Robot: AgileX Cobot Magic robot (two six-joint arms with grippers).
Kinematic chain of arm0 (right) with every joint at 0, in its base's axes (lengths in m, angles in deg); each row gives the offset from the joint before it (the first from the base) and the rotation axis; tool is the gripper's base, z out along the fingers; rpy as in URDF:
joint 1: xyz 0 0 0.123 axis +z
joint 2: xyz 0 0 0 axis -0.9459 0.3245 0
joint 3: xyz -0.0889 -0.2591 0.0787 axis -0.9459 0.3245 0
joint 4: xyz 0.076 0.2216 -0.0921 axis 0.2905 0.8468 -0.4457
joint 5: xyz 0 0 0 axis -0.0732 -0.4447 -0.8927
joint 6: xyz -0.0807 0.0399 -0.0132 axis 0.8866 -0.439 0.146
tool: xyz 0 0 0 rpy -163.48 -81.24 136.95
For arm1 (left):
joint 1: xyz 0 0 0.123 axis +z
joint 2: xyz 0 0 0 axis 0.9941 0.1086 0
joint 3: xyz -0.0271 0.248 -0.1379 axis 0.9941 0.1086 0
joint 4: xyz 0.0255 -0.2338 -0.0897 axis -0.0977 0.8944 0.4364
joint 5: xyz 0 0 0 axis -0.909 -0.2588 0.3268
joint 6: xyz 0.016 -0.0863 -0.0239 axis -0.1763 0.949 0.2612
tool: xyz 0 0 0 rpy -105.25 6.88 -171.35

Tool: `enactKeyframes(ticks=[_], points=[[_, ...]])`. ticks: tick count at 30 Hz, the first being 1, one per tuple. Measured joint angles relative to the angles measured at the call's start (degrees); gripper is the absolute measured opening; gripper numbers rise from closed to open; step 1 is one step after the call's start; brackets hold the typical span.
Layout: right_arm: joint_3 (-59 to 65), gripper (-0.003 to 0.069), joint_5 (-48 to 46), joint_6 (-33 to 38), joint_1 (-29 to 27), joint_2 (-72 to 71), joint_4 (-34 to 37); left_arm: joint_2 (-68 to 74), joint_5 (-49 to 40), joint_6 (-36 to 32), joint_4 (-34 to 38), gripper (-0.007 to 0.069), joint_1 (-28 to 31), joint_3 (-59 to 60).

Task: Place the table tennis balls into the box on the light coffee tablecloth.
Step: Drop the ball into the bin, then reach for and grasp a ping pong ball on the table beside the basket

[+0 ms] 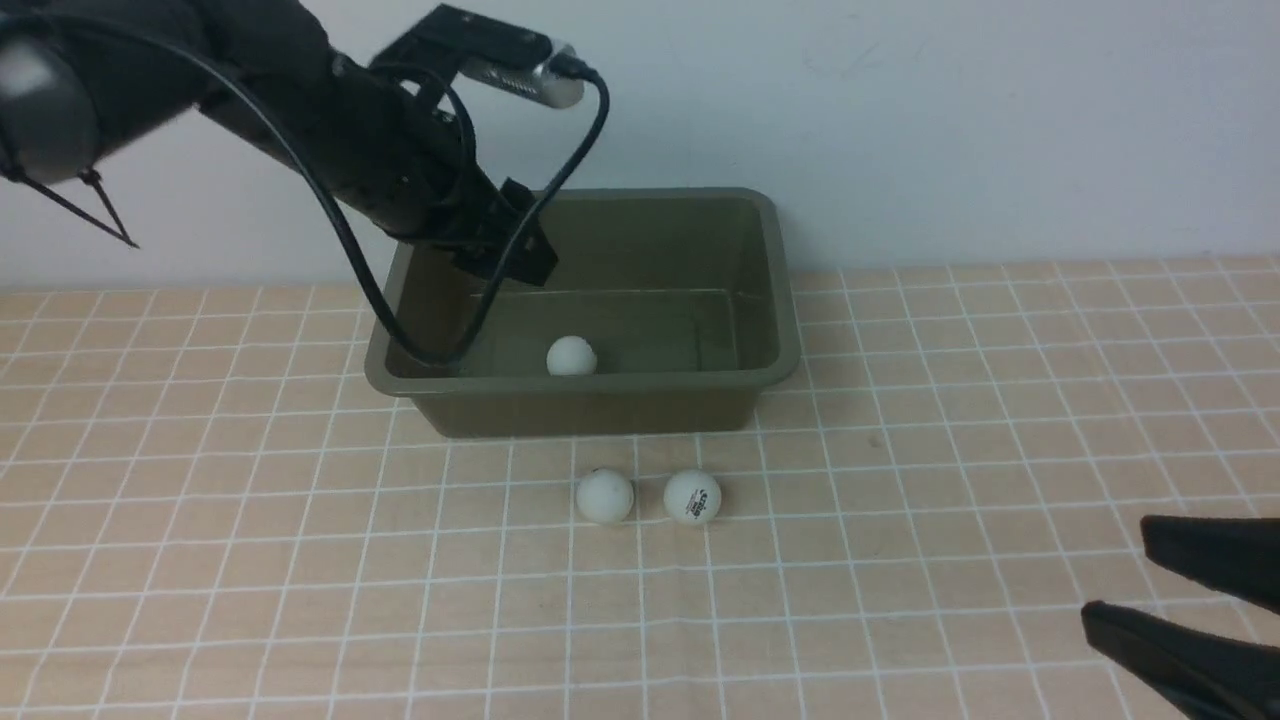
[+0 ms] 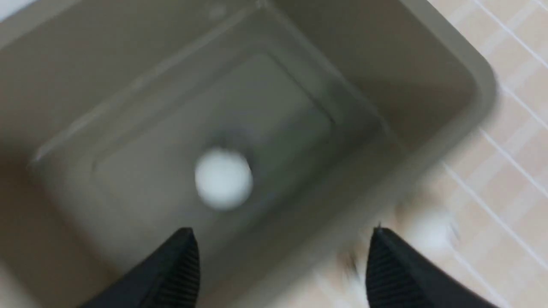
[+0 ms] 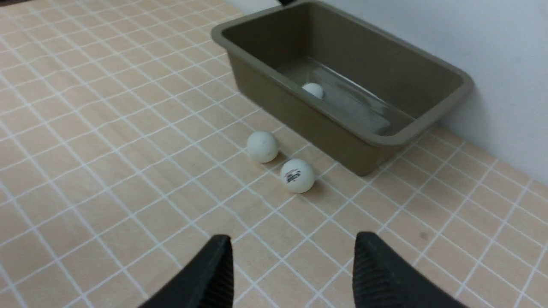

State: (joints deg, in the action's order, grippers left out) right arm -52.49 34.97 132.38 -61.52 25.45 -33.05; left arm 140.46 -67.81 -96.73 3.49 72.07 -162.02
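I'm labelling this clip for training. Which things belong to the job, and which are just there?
Job: box, ball inside it, plain ball, lettered ball, tablecloth.
Just there: white wall, left arm's cable.

Backdrop only: one plain, pale grey-white painted wall [image 1: 950, 100].

From my front feed the wall fills the whole far side, and its lower edge runs straight and level from one side of the view to the other. It reads bluish-grey higher up and paler low down on the left, with a few faint scuffs [image 1: 850, 60] high on the right. The right wrist feed shows the same wall [image 3: 471, 34], bare and evenly lit. A tiny dark speck [image 1: 876, 440] sits right of centre in my front feed, well apart from the wall; I cannot tell what it is.
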Motion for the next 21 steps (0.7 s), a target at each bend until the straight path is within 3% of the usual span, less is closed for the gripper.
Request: enactKeyframes(ticks=[7, 11, 14, 18, 21], points=[[-5.3, 0.0358, 2.7, 2.6, 0.0, 8.5, -0.4, -7.7, -12.8, 3.6, 1.3, 0.0327, -1.2, -0.4], [-5.5, 0.0358, 3.9, 2.7, 0.0, 9.7, -0.4, -7.9, -13.9, 5.9, 0.5, 0.0318, -5.3, 0.6], [-5.5, 0.0358, 3.9, 2.7, 0.0, 9.7, -0.4, -7.2, -13.9, 6.5, -4.1, 0.0318, -10.4, 1.6], [-5.5, 0.0358, 3.9, 2.7, 0.0, 9.7, -0.4, -4.4, -14.1, 8.0, -16.1, 0.0318, -18.4, 2.3], [-5.5, 0.0358, 3.7, 2.7, 0.0, 9.7, -0.4, -1.3, -13.8, 9.7, -20.7, 0.0319, -21.2, 2.7]])
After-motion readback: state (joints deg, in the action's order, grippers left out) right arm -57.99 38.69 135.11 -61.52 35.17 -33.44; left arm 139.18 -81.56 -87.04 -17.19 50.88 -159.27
